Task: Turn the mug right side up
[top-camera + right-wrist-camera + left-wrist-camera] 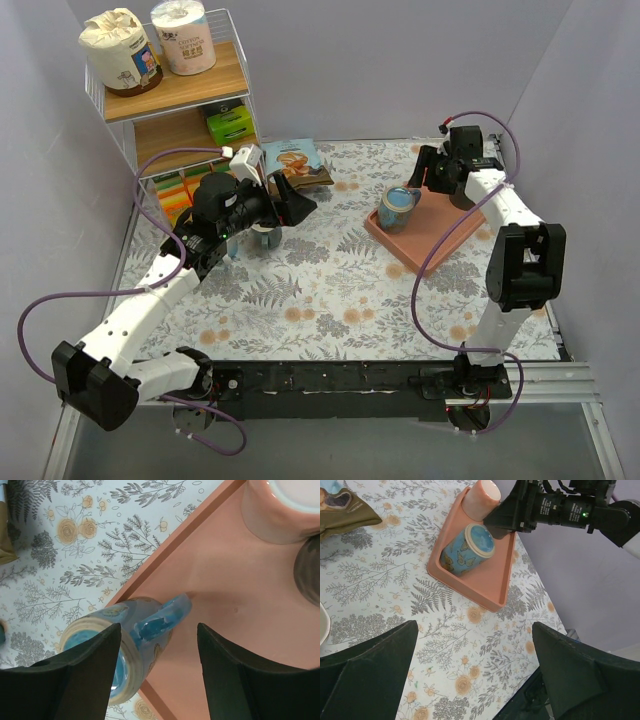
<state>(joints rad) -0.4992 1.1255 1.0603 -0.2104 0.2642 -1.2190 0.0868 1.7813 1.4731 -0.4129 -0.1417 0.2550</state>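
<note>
A blue mug with butterflies (398,208) stands on a salmon tray (445,228) at the right. A flat blue disc ringed in tan faces up, which looks like its base. The mug also shows in the left wrist view (467,550) and the right wrist view (135,640), its handle (167,617) pointing along the tray floor. My right gripper (428,172) is open and hangs just over the tray, and in its wrist view (160,672) the fingers stand either side of the handle without touching it. My left gripper (295,200) is open and empty in its wrist view (475,675), above the table at the left-middle.
A pink mug (280,510) stands at the tray's far end, beside the right gripper. A wire shelf (170,95) with paper rolls and boxes is at the back left. A snack bag (295,158) with a brown lower end lies on the floral cloth. A grey-blue mug sits below the left gripper.
</note>
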